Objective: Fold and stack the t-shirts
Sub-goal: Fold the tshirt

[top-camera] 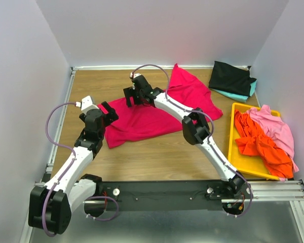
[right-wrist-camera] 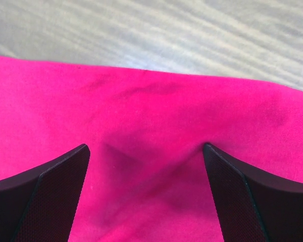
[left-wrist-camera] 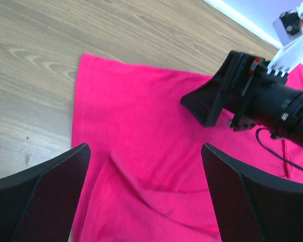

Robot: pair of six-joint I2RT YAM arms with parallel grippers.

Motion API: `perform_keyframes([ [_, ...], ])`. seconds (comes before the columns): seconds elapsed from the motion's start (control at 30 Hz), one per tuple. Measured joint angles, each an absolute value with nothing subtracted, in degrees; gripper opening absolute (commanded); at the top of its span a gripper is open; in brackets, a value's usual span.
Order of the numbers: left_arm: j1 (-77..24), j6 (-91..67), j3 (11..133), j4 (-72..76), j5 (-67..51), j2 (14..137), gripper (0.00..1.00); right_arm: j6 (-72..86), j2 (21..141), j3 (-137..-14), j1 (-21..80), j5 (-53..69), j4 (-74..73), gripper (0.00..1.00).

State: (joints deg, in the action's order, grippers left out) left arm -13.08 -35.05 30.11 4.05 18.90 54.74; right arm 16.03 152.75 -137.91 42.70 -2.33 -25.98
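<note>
A large crimson-red t-shirt lies spread across the middle of the table, one part reaching toward the back. My left gripper hovers open over the shirt's left side, and its wrist view shows creased red cloth between its wide-apart fingers. My right gripper stands open at the shirt's back edge. In the right wrist view a raised wrinkle of the shirt lies between its fingers. Neither gripper holds anything. A black t-shirt lies folded on a teal one at the back right.
A yellow bin stands at the right edge with crumpled orange and pink t-shirts in it. White walls enclose the table on the left, back and right. The right gripper's black body shows in the left wrist view, close by.
</note>
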Motion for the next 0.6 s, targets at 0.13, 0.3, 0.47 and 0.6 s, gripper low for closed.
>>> perform_keyframes([
  [0.13, -13.1, -35.3, 29.3, 3.9, 19.0, 53.6, 0.98, 17.8, 154.8, -141.8, 41.5, -2.0, -27.1, 1.0],
  [0.3, -13.1, -35.4, 29.0, 3.9, 19.3, 53.2, 0.98, 19.5, 157.3, -146.2, 39.1, -0.2, -27.5, 1.0],
  [0.47, -13.1, -35.7, 28.0, 3.8, 20.0, 52.8, 0.98, 20.6, 157.9, -147.5, 35.9, 3.8, -27.3, 1.0],
  [0.6, -13.1, -35.9, 27.1, 3.7, 21.3, 53.5, 0.93, 20.8, 157.9, -147.4, 34.4, 7.6, -26.2, 1.0],
])
